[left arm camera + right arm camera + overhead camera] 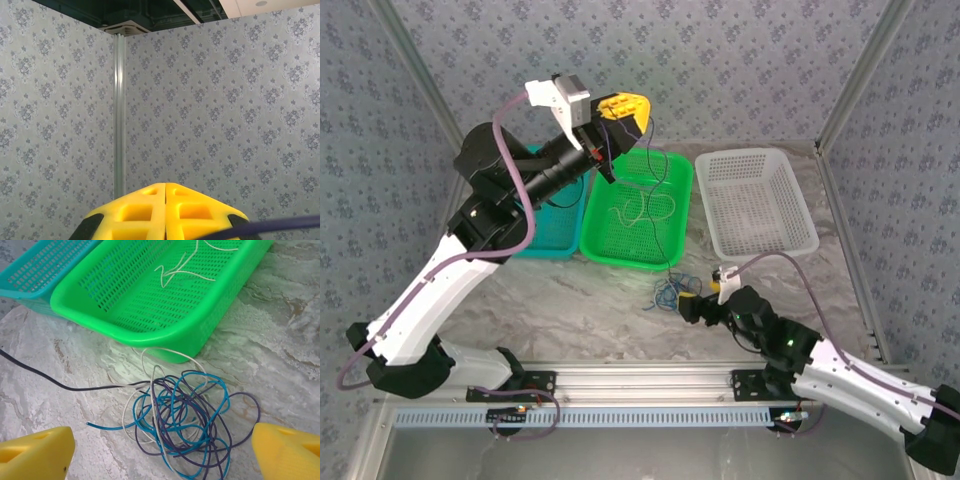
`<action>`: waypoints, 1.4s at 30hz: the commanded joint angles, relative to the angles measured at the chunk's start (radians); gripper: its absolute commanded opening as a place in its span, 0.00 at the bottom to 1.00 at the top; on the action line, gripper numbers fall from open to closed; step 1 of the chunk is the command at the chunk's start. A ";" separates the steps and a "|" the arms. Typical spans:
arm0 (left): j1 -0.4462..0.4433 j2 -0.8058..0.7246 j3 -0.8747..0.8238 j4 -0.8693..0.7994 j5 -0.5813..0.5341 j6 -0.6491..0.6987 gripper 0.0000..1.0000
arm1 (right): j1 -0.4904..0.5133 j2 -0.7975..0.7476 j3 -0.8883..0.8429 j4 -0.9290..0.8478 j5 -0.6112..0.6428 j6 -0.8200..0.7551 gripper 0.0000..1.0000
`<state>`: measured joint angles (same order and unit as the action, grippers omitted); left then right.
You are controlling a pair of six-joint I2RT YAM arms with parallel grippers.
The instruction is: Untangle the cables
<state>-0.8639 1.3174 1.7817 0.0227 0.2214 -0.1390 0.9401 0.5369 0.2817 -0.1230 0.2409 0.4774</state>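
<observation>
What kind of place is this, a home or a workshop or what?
Probably a robot test booth, not a home: wallpapered panels in aluminium posts box in a marble-look table, two arms are bolted to a rail at its edge, and plastic baskets sit beside tangled cables.

You look down past the right gripper (161, 456), its yellow plastic fingertips (35, 455) spread wide at the bottom corners. Between them, on the grey marbled tabletop (280, 340), lies a loose tangle of thin blue, purple and whitish cables (182, 420). One thin dark cable (100, 387) runs from it to the left edge. Just beyond sits a bright green perforated plastic basket (165, 332) holding a whitish wire (190, 272), and a teal perforated plastic basket (40, 270) sits at its left.
</observation>
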 commanded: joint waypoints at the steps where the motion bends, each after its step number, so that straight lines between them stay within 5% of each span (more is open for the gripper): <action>1: 0.006 0.014 0.029 0.030 0.019 -0.022 0.00 | -0.001 0.054 0.027 0.077 -0.031 -0.099 0.94; 13: 0.004 0.070 0.122 0.016 0.060 -0.069 0.00 | -0.008 0.616 0.197 0.471 -0.023 -0.307 1.00; 21: 0.008 0.161 0.400 -0.104 0.072 -0.045 0.00 | -0.134 0.882 0.142 0.616 -0.154 -0.142 0.87; 31: 0.017 0.493 1.110 -0.383 0.091 -0.042 0.00 | -0.077 0.881 0.079 0.558 -0.154 -0.088 0.81; 38: 0.057 0.491 1.125 -0.337 0.068 -0.053 0.00 | -0.059 0.853 0.048 0.532 -0.112 -0.082 0.85; 42: 0.061 0.482 1.118 -0.336 0.084 -0.072 0.00 | -0.058 0.759 0.043 0.498 -0.105 -0.092 0.99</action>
<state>-0.8047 1.8122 2.8838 -0.3275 0.2993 -0.1883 0.8780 1.3663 0.3332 0.4210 0.1081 0.3786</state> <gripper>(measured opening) 0.043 0.980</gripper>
